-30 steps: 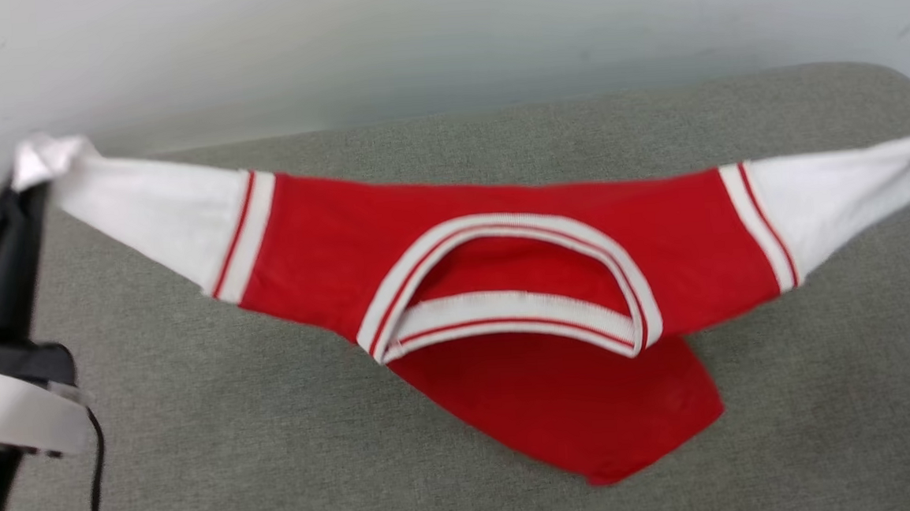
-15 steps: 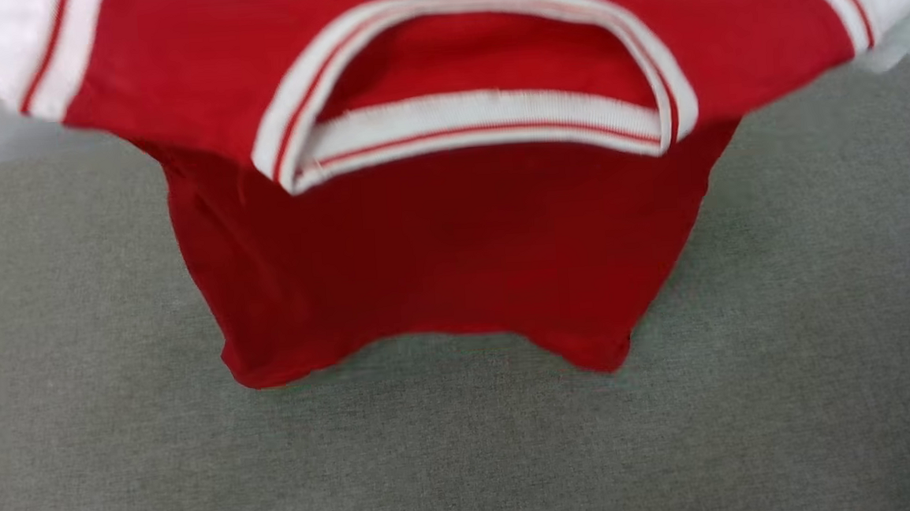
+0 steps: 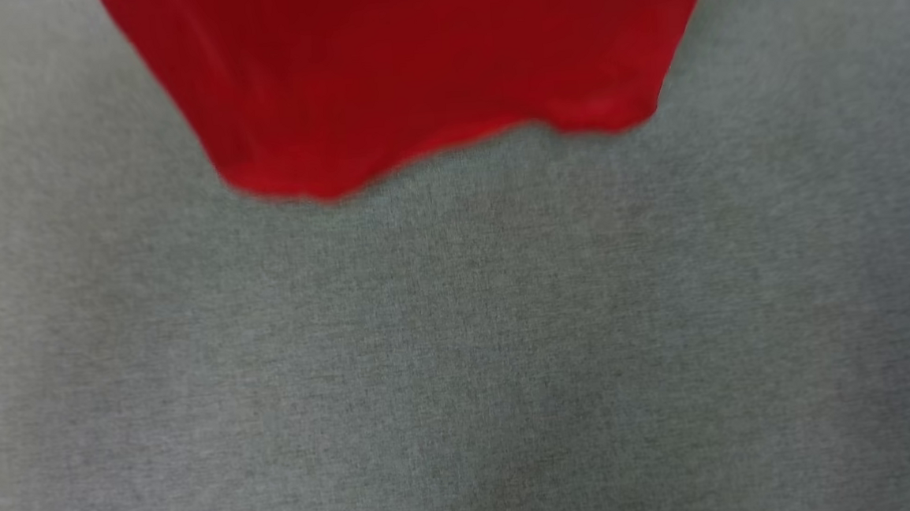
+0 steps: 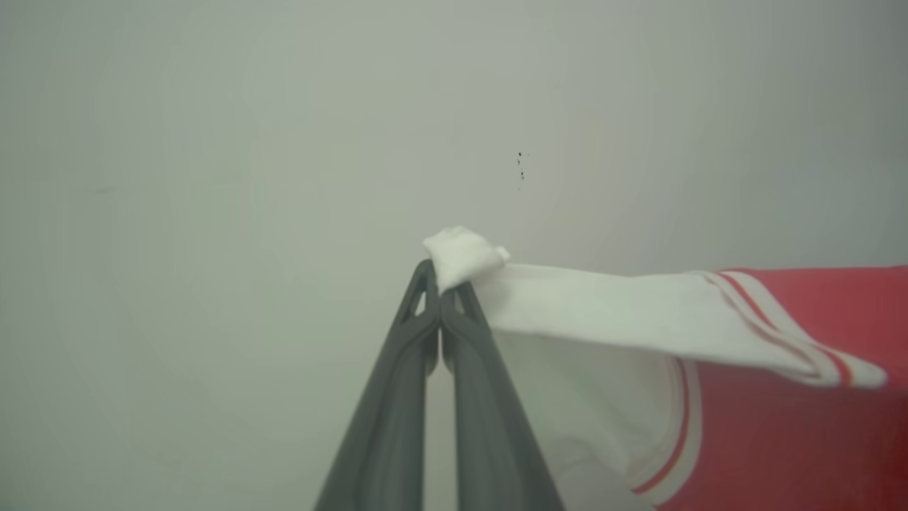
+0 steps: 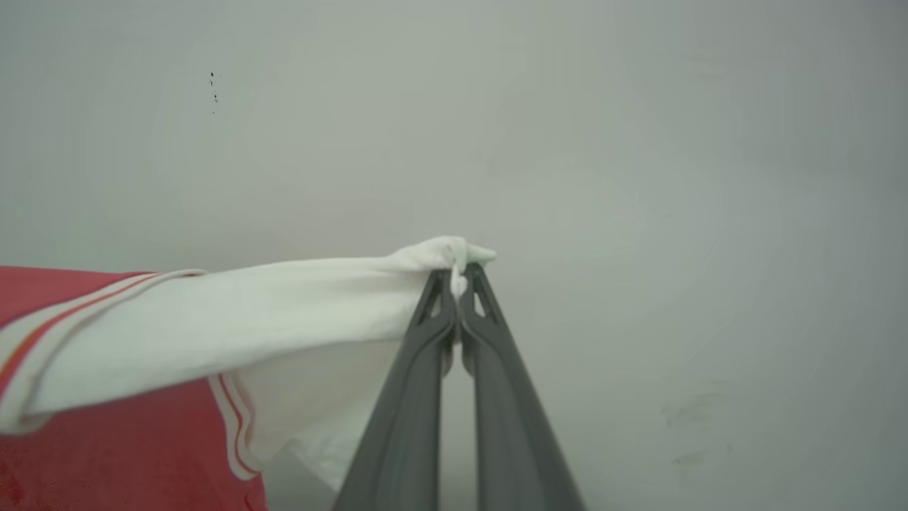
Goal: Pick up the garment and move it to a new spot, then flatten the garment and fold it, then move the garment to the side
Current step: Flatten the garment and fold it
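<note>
Over grey woven fabric [image 3: 462, 366] hangs the garment [image 3: 412, 68], soft, wavy-hemmed.

garment [image 3: 411, 61] lifted higher, red body unfurled, hem hanging

The garment [image 3: 412, 76] is blurred in the head view — its upper part cut off by the top edge.

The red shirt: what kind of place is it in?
Probably an indoor workroom, though I can't be sure: the red shirt hangs over a grey cloth-covered surface, and a plain pale wall with small marks stands behind it.
</note>
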### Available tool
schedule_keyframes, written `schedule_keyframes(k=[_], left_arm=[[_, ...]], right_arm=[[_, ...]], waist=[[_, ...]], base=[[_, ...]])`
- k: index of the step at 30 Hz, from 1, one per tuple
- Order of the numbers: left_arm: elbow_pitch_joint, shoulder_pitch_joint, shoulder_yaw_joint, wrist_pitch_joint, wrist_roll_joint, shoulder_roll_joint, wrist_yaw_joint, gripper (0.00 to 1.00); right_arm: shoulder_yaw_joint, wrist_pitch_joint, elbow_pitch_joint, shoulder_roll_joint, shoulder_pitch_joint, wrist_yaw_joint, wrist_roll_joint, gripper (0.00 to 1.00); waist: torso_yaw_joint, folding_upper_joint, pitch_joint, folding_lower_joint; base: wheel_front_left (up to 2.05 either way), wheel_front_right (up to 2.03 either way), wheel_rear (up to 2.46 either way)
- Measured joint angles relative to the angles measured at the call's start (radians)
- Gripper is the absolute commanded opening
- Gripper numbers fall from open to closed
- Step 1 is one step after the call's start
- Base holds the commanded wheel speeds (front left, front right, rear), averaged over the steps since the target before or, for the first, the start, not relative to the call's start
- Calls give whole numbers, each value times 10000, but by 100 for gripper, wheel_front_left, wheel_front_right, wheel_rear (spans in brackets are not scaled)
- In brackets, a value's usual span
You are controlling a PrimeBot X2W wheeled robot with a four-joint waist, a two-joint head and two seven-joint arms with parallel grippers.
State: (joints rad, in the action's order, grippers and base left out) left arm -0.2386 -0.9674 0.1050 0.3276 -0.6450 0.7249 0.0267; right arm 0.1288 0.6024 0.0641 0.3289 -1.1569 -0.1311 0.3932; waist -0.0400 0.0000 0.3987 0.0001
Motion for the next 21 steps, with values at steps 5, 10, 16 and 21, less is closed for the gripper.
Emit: schedule_keyframes(k=[5, 10, 16, 21], left_arm=[[1726, -2499, -771, -546, 476, -123, 215, 0], [3358, -4429, -1436, -1400, 968, -625, 349, 0], [4863, -5501, -1971, -2159, 1221, -1089, 527, 0], [5806, -5251, -2209, -2717, 1202, -1394, 639, 0]], right_arm=[[-174, -1306, -1693, -174, -1804, 0, -777, 0], [-161, -2416, -3262, -370, -3219, 0, -1668, 0], [-84, -3513, -4556, -554, -4025, 0, -2240, 0], [-359, -4008, -5421, -711, -3702, 0, -2190, 0]], waist=[[47, 0, 1075, 1], [158, 0, 1918, 2], [336, 0, 2571, 2], [497, 0, 2736, 1]], base=[[0, 0, 0], [0, 0, 0], [0, 0, 0], [0, 0, 0]])
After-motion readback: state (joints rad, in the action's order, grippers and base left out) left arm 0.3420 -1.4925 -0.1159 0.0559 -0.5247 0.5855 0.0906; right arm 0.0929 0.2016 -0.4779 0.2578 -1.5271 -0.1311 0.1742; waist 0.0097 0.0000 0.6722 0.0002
